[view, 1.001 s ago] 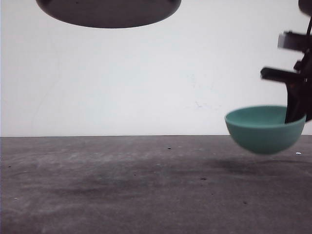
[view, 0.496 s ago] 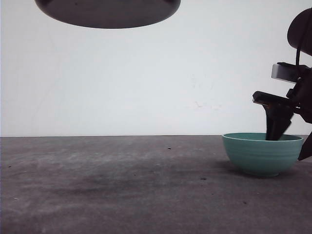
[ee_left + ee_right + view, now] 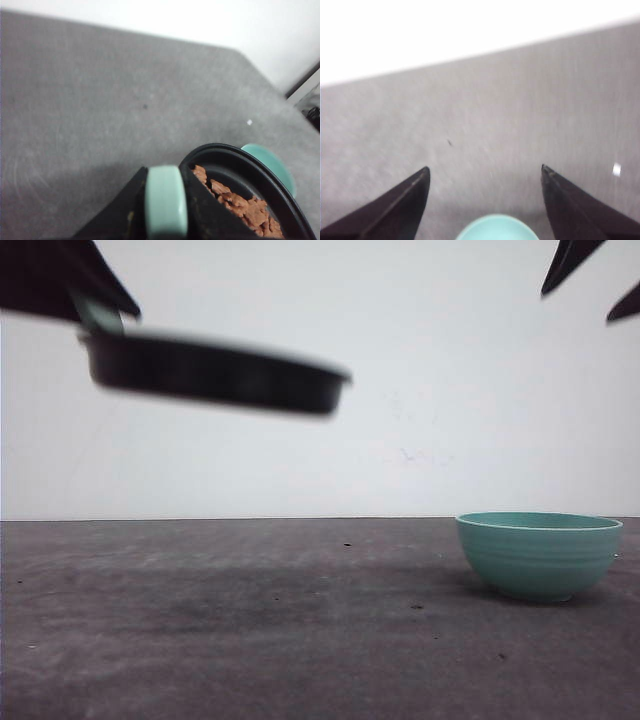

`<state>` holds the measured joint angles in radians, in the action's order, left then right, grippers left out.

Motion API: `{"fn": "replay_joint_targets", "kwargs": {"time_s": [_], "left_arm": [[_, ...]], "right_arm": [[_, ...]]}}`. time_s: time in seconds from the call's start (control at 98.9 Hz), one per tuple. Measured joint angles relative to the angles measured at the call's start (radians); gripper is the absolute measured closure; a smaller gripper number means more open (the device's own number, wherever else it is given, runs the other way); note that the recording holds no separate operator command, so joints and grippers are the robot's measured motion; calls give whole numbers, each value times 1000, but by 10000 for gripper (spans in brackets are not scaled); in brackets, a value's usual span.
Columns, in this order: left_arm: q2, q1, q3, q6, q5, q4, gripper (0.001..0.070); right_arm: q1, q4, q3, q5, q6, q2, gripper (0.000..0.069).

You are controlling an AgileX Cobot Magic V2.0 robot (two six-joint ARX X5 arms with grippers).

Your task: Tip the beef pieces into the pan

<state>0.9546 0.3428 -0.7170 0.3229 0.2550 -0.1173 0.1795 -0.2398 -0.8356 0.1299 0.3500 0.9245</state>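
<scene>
The left gripper (image 3: 162,210) is clamping the pan (image 3: 210,370) handle, beef pieces (image 3: 240,207) already lying inside, aloft; the right gripper (image 3: 485,172), jaws wide, is hovering above the bowl (image 3: 538,553).

In the front view my pan (image 3: 215,372) was smeared with blur, so its rim edge was unclear. My wrist camera's frame cut off part of the beef pieces (image 3: 240,207), and most of the bowl (image 3: 495,228) too.
</scene>
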Motion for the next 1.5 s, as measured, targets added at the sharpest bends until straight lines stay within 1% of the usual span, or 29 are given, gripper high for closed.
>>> {"fn": "replay_joint_targets", "kwargs": {"time_s": [0.152, 0.324, 0.475, 0.576, 0.688, 0.718, 0.748, 0.86, 0.9, 0.951, 1.082, 1.153, 1.224, 1.385, 1.497], "left_arm": [[124, 0, 45, -6, -47, 143, 655], [288, 0, 48, -18, -83, 301, 655], [424, -1, 48, -25, -109, 369, 655], [488, -2, 49, -27, -113, 410, 655], [520, -2, 49, -22, -113, 435, 645], [523, -2, 49, -19, -113, 435, 624], [524, -2, 49, -19, -112, 433, 587], [524, -6, 49, -19, -112, 431, 390], [524, -11, 49, -19, -112, 429, 343], [524, -17, 49, -19, -111, 421, 309], [523, -43, 49, -21, -110, 358, 282], [510, -65, 49, -33, -111, 313, 279], [481, -90, 49, -48, -126, 278, 278], [347, -141, 49, -58, -130, 201, 278], [215, -142, 49, -63, -131, 134, 278]], "right_arm": [[0, -31, 0, 0, -29, -110, 255], [0, -67, 0, 0, -36, -181, 255], [0, -88, 0, 0, -37, -216, 255], [0, -97, 0, 0, -39, -233, 255], [0, -116, 0, 0, -39, -244, 255], [0, -119, 0, 0, -39, -245, 255], [0, -120, 0, 1, -39, -245, 255], [0, -126, 0, 1, -40, -245, 255], [0, -127, 0, 1, -40, -245, 255], [0, -127, 0, 1, -40, -245, 255], [0, -127, 0, 1, -40, -245, 255], [0, -128, 0, 1, -46, -245, 255], [0, -135, 0, 1, -57, -245, 255], [0, -148, 0, 1, -79, -244, 255], [0, -161, 0, 1, -100, -244, 255]]}}
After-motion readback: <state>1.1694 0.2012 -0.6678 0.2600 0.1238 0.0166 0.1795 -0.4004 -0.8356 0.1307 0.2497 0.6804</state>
